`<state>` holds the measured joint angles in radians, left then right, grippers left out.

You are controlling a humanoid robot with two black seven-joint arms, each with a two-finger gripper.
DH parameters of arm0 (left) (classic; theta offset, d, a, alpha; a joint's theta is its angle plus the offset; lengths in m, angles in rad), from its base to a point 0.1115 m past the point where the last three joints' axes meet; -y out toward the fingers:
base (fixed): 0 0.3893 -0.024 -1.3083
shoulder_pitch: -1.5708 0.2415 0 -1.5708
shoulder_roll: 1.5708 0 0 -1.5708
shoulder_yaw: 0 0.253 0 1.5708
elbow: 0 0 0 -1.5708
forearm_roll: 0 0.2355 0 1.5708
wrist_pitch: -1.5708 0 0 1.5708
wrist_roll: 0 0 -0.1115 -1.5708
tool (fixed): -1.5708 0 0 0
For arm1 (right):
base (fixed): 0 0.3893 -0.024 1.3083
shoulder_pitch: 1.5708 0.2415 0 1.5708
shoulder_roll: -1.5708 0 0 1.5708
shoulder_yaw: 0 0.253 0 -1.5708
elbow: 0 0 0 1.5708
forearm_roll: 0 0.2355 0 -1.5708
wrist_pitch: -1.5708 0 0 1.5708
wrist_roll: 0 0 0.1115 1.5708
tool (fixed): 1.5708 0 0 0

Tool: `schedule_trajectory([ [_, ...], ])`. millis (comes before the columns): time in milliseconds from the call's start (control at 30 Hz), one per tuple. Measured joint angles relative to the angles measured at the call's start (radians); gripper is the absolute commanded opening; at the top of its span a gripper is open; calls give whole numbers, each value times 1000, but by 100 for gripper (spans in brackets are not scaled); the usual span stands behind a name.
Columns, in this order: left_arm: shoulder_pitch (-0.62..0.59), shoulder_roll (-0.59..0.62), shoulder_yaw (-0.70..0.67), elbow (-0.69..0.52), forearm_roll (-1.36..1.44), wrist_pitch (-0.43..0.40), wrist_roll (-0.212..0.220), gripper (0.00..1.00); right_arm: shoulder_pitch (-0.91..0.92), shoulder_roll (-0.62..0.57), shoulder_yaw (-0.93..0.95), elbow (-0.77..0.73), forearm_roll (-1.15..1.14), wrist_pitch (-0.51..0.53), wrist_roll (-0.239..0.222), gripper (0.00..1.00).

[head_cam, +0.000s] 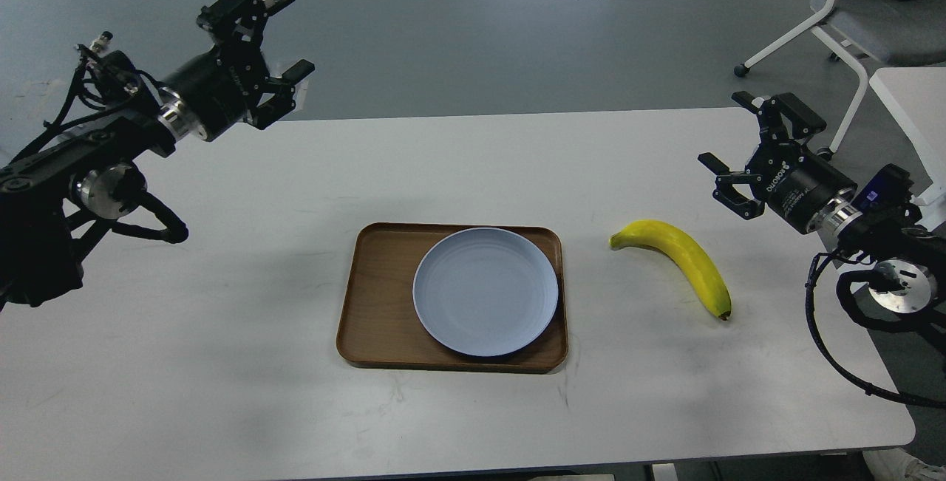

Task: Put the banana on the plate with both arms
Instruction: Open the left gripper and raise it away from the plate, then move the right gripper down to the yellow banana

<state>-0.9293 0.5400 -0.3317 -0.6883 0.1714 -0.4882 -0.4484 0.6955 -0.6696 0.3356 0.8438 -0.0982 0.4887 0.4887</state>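
White tabletop fills the foreground, with a rectangular brown wooden tray with rounded corners set near its middle. Within the tray, pushed toward its right side, a round, shallow, pale blue-grey plate is seen lying empty, ready to receive the fruit. A single curved bright yellow banana is shown resting on the bare table to the right of the tray, apart from it, its greenish stem end turned toward the plate and its dark tip pointing toward the near right corner.

Two black robot arms are pictured raised at either side, neither touching anything. The left gripper is held high over the far left of the table, well apart from both tray and banana, its fingers spread and holding nothing. The right gripper is held above the far right of the table, just beyond the banana, its fingers likewise parted and empty.

Judged from this layout, the task has not yet been begun: the banana is still off the plate, and the right arm appears the better placed for a first reach. The left arm's wide stance is presumably kept so that the tray and plate are left unobstructed. An office chair is visible on the grey floor behind.
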Motion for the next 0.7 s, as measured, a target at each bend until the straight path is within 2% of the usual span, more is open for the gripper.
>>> schedule_trajectory([
  [167, 161, 23, -139, -9, -28, -1, 2, 99, -1, -3, -2, 0, 0, 0, 0, 100],
  [467, 247, 43, -161, -3, -30, -1, 1, 99, 13, -54, -32, 8, -45, 0, 0, 100],
  [700, 249, 40, -162, -5, -28, -1, 0, 99, 104, -155, -53, 21, -464, 0, 0, 100],
])
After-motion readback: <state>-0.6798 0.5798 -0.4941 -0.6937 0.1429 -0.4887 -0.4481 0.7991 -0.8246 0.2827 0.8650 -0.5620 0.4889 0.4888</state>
